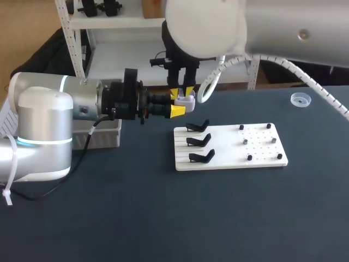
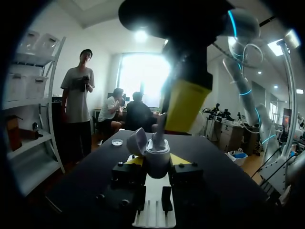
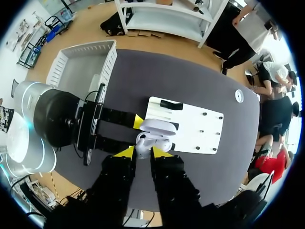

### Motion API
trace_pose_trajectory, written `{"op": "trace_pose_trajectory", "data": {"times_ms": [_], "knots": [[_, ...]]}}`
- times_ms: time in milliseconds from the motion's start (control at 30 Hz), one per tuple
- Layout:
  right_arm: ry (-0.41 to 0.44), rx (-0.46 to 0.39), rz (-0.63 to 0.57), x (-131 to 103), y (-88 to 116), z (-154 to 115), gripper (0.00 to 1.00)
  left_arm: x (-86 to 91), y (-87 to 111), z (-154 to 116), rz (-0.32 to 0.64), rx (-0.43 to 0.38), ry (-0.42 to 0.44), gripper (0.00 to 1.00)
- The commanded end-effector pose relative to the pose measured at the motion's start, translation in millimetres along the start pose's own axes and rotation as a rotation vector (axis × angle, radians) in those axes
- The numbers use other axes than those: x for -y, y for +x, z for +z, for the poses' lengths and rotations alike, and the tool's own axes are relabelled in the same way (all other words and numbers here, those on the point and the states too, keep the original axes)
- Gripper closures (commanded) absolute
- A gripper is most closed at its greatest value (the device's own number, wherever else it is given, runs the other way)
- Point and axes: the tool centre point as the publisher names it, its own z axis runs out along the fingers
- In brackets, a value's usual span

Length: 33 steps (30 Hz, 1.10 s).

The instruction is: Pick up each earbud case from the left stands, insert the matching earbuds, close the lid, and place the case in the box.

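The left gripper (image 1: 179,103) comes in from the left, lying level above the table (image 1: 163,218). Its two yellow tips are closed on the white earbud case (image 2: 157,160), one on each side of the body. The case is held upright in the air, above the dark surface, just beyond the far left corner of the white board (image 1: 262,155) and to the right of the box (image 1: 103,136). Its lid (image 2: 136,141) stands open and leans to one side.

The right gripper (image 3: 143,152) hangs straight down over the case from the far side. Its fingers stand close together and pinch a small white earbud (image 3: 142,143), whose lower end is at the open mouth of the case. How deep it sits inside cannot be told.

The table has a dark blue-grey, matte top. On the board, three black stands (image 1: 199,142) are in a row at its left part, one behind the other, and all three carry nothing. Some small dark pegs (image 1: 245,141) stand at its right part. A small clear round dish (image 1: 300,99) lies alone at the far right of the table, well apart from the board. The box is white with ribbed walls and sits at the left edge, partly hidden behind the left arm.
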Motion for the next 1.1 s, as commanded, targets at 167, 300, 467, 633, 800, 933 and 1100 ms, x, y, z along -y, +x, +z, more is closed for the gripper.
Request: {"op": "trace_pose_trajectory", "data": {"times_ms": [167,300,467,633,800,933,1100], "knots": [[-0.002,-0.002,0.008,3,-4,2,1.00,1.4,0.1,0,0.001,0.000,-0.005,1.00],[-0.003,-0.004,0.004,3,-4,3,1.00,1.4,0.1,0,0.001,0.000,-0.005,1.00],[-0.002,-0.009,0.001,2,-2,5,1.00,1.4,0.1,0,0.001,0.000,-0.005,1.00],[-0.003,-0.017,0.002,1,-1,8,1.00,1.4,0.1,0,0.001,0.000,-0.005,1.00],[-0.002,-0.017,0.005,1,-3,9,1.00,1.4,0.1,0,0.001,0.000,-0.005,1.00],[0.001,-0.019,0.003,0,-4,11,1.00,1.4,0.1,0,0.001,0.000,-0.005,1.00],[0.005,-0.026,0.002,0,-5,15,1.00,1.4,0.1,0,0.001,0.000,-0.005,1.00]]}}
